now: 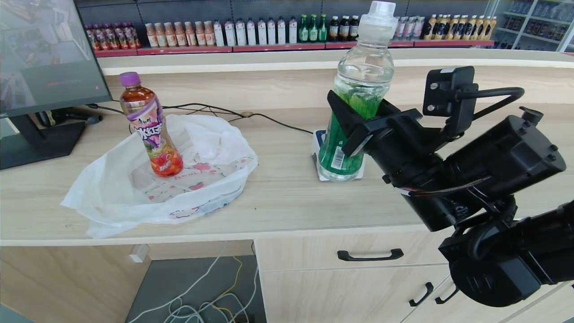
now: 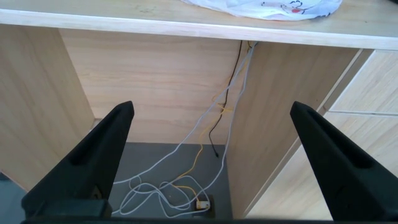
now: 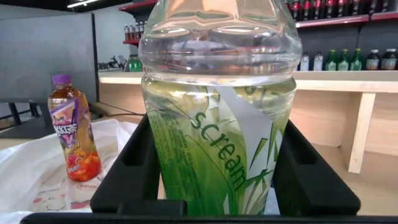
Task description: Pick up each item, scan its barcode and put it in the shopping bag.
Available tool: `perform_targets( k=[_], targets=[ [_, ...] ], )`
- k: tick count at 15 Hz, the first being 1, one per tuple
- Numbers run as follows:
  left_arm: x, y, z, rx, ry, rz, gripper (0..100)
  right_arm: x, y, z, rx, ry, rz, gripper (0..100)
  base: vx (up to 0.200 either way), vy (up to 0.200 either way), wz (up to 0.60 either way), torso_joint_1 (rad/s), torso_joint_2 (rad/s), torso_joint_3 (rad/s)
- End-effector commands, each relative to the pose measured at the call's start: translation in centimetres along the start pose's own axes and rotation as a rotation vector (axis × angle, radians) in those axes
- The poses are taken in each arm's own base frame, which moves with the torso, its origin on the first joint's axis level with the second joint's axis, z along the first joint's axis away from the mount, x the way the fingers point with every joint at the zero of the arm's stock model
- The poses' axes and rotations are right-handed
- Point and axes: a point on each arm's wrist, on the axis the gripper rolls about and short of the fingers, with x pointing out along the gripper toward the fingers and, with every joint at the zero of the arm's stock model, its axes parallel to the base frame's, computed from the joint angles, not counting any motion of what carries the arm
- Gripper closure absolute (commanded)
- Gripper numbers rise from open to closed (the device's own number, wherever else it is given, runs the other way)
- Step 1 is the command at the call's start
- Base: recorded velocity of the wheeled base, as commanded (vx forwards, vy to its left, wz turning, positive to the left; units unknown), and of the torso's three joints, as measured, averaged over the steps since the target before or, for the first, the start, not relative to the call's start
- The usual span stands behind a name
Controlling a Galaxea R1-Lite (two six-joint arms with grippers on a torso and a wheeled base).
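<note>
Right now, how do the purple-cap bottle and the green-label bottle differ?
Place: the purple-cap bottle stands in the shopping bag; the green-label bottle is over a small white pad further to the robot's right.
Grip: the green-label bottle is clamped by the right gripper; the purple-cap bottle is free.
Look: the purple-cap bottle is shorter, with orange-red drink; the green-label bottle is taller, with a whitish cap.
Both are upright and capped.

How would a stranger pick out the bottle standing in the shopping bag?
On the light wooden counter, look at the crumpled white plastic shopping bag lying open near the dark monitor. Standing in it is a small plastic bottle of orange-red drink. Its purple cap and purple label set it apart from the taller clear bottle with a green label and white cap farther right.
</note>
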Motion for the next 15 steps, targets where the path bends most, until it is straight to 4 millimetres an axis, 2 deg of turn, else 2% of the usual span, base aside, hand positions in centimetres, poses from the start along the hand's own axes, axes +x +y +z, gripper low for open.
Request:
perform_targets(
  k=[1,5,15],
  targets=[
    [0.0,0.0,0.0,0.0,0.0,0.0,0,0.0,0.0,-0.1,0.001,0.001,0.0,100,0.0,0.0,0.0,0.0,0.0,0.0],
    [0.0,0.0,0.0,0.0,0.0,0.0,0,0.0,-0.5,-0.2,-0.001,0.006,-0.012,100,0.0,0.0,0.0,0.0,0.0,0.0],
    [0.0,0.0,0.0,0.0,0.0,0.0,0,0.1,-0.7,-1.1,0.005,0.024,-0.018,100,0.0,0.2,0.0,0.004,0.0,0.003]
  ],
)
